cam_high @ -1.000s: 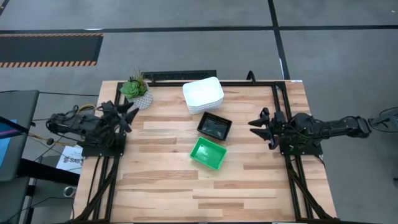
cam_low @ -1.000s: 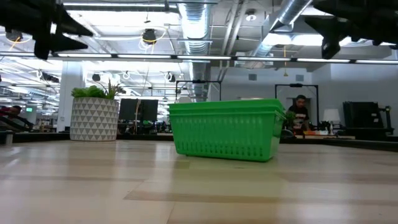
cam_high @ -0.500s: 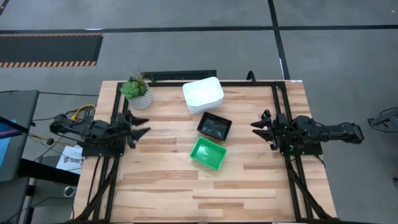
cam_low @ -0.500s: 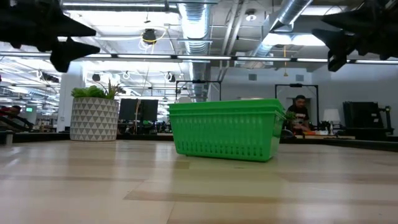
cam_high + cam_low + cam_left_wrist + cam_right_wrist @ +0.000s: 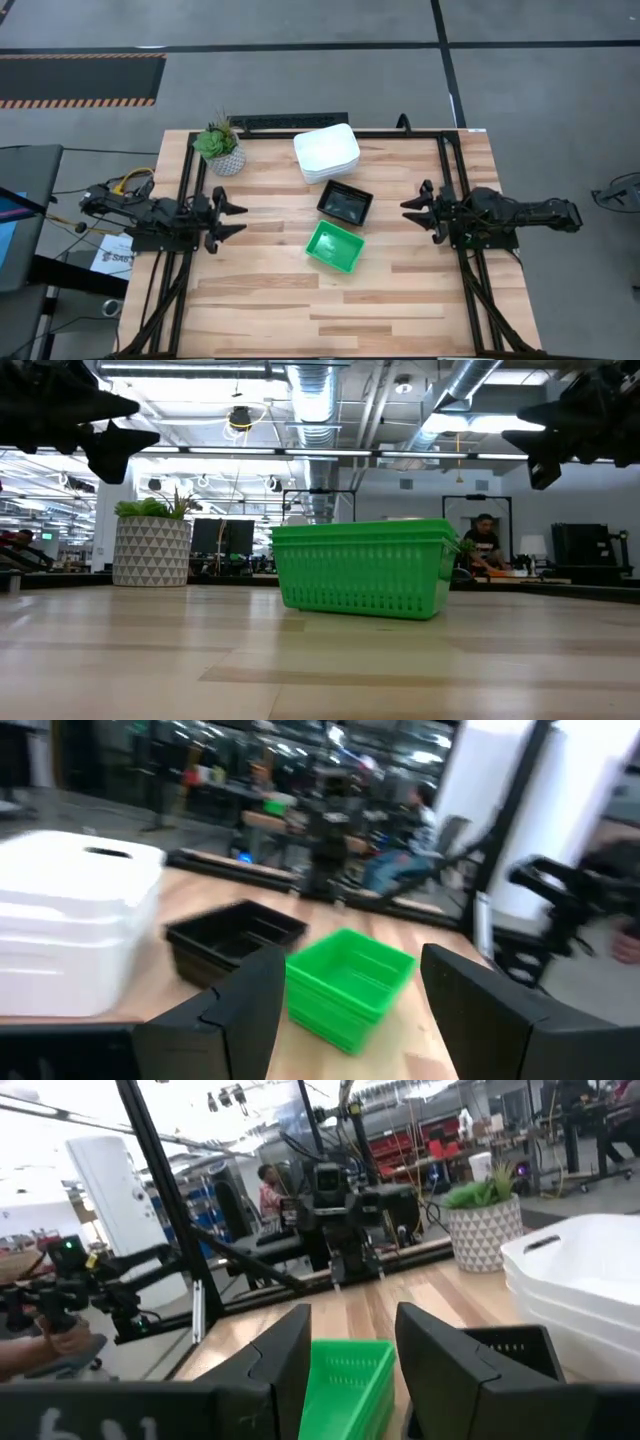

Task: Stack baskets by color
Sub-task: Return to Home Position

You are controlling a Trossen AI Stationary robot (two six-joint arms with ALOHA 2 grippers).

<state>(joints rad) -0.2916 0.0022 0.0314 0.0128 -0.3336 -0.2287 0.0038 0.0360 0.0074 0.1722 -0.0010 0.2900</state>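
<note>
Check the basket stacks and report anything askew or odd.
Nothing spilled or damaged. The green stack, black stack and white stack sit askew to the table edges. Left hand and right hand hang open at the sides.

bright, even overhead lighting, ceiling strip lights (image 5: pixel 250 452) glaring in low view, just soft faint shadows on worktop (image 5: pixel 260 290)

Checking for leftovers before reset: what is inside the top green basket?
Nothing shows inside the green basket from above, only its own floor. Whatever sits beneath that floor is covered.
</note>
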